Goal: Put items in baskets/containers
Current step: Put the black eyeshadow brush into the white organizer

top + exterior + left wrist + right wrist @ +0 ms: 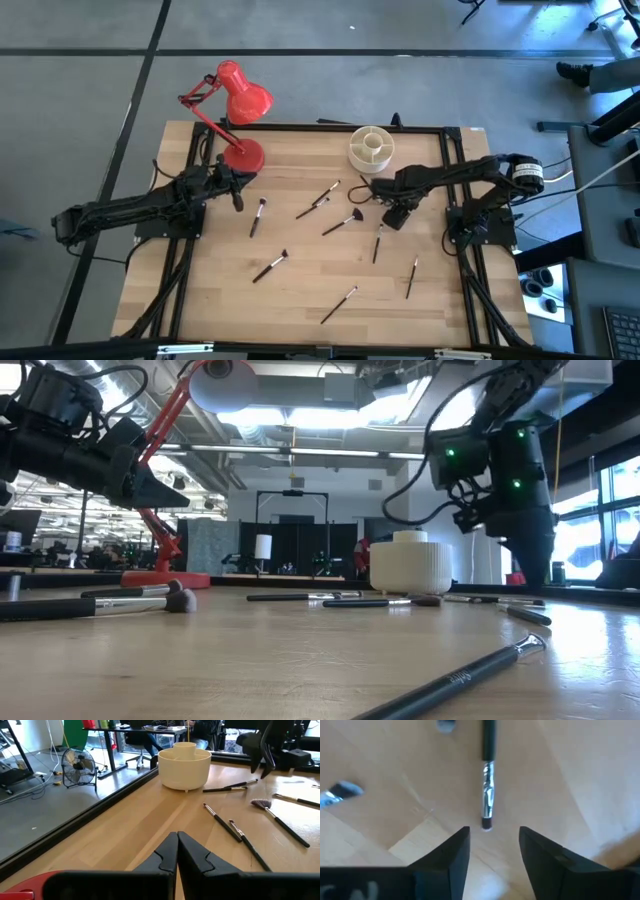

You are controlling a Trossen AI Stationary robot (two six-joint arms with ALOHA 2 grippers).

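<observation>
Several slim makeup brushes lie flat and scattered on the wooden table, among them one (257,216) near my left arm, a fan-tipped one (343,221) and one (377,245) by my right arm. The cream-white round cup (371,148) stands at the far edge, also seen from the left wrist (184,767). My right gripper (395,215) hangs open above the table. Its fingertips (492,840) stand on either side of the dark tip of a brush (488,795) with a silver ferrule, without touching it. My left gripper (177,845) is shut and raised beside the red lamp's base (244,156).
The red desk lamp (235,95) stands at the far left corner of the table, its arm reaching over the edge. A black frame (300,127) borders the tabletop. More brushes (339,304) lie toward the near edge. Bare wood shows between cup and lamp.
</observation>
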